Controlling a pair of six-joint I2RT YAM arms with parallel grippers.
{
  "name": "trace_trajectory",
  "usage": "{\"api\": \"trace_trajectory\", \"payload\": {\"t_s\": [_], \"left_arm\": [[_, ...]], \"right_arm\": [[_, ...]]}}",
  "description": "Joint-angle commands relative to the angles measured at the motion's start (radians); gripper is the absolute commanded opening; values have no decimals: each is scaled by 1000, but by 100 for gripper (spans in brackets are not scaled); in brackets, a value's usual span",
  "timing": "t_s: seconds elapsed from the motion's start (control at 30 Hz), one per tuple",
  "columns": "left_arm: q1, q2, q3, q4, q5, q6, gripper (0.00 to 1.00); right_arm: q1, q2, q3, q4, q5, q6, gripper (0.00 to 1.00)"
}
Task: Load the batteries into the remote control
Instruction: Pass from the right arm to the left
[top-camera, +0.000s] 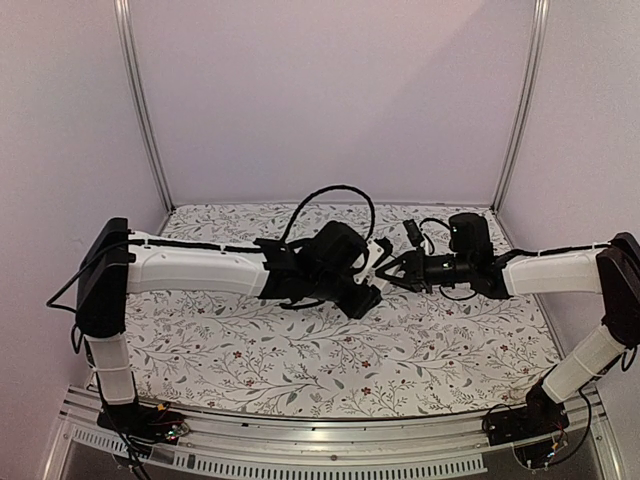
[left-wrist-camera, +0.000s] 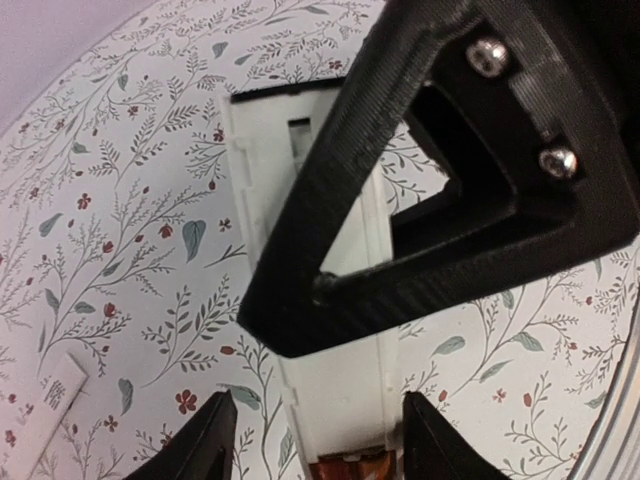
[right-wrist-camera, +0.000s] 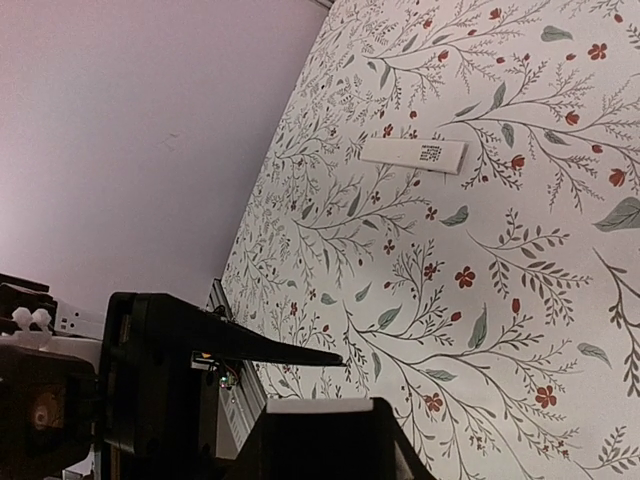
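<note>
Right gripper (right-wrist-camera: 340, 378) is holding the remote control (left-wrist-camera: 262, 190), left gripper (left-wrist-camera: 320, 440) is closing around it midair; one orange battery (left-wrist-camera: 345, 467) is seemingly sitting inside, cover (right-wrist-camera: 415, 153) is lying aside.

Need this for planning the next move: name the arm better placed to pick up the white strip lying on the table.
Right, likely. The left fingers flank the remote control, so that arm seems busy taking hold of it; the right fingers still hold its end but could then let go, and their camera sees the white strip.
</note>
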Motion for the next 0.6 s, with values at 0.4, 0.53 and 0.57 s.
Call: {"api": "trace_trajectory", "payload": {"t_s": [0.4, 0.53, 0.57], "left_arm": [[52, 8, 14, -128, 185, 89, 16], [56, -1, 11, -198, 201, 180, 15], [59, 1, 12, -221, 216, 214, 16]], "right_arm": [[-2, -27, -31, 58, -16, 28, 46], [-45, -37, -55, 57, -24, 39, 65], [-59, -46, -66, 56, -22, 40, 69]]}}
